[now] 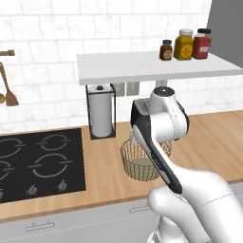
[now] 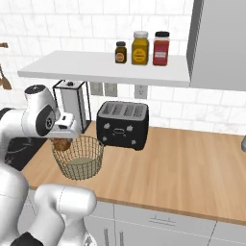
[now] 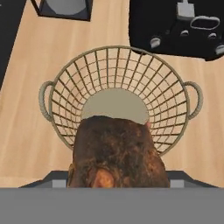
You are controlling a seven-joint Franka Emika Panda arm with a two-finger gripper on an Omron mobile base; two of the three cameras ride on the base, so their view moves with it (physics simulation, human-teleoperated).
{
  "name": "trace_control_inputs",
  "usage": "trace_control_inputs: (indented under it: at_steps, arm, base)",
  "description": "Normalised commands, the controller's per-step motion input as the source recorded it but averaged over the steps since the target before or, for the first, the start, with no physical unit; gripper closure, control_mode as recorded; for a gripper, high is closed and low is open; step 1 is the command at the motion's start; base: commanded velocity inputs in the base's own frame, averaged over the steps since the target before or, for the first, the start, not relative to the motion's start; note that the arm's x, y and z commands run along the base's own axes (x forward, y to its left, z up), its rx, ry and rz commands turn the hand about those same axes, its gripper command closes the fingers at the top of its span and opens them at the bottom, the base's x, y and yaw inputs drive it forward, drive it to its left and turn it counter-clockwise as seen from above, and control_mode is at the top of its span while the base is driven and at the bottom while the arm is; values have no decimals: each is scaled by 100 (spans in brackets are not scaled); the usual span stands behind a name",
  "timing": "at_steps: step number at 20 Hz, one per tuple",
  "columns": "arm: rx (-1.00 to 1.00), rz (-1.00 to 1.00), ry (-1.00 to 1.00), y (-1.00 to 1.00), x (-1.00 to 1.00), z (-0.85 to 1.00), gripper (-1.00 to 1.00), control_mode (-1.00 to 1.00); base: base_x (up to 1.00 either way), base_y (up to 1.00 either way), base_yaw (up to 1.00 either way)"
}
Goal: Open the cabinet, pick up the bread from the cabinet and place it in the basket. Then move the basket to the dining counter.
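I've got the bread (image 3: 117,151) held in the gripper (image 2: 62,139), low centre of the hand view, hanging over the basket (image 3: 119,65). Placing step: next I'd judge lowering toward the pale bottom, then letting go.

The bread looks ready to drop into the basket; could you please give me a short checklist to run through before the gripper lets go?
1. Bread held in the gripper: ok.
2. Bread over the basket opening, not its rim: ok, though near one side.
3. Basket bottom bare: ok.
4. Basket upright on the worktop: ok.
5. Toaster apart from the basket: ok.
6. Bread low enough to drop safely: cannot tell.
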Motion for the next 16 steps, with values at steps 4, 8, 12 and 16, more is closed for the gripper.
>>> trace_control_inputs:
  at_steps: [4,8,12,16]
  arm:
    - [0,0,29,-1,47,-58,100,-100]
    - [0,0,27,0,36,-69,100,-100]
    - [0,0,9,0,15,-50,100,-100]
    - [0,-2,13,-16,39,-24,100,-100]
  base:
    - [0,0,0]
    - [0,0,0]
    - [0,0,0]
    - [0,0,0]
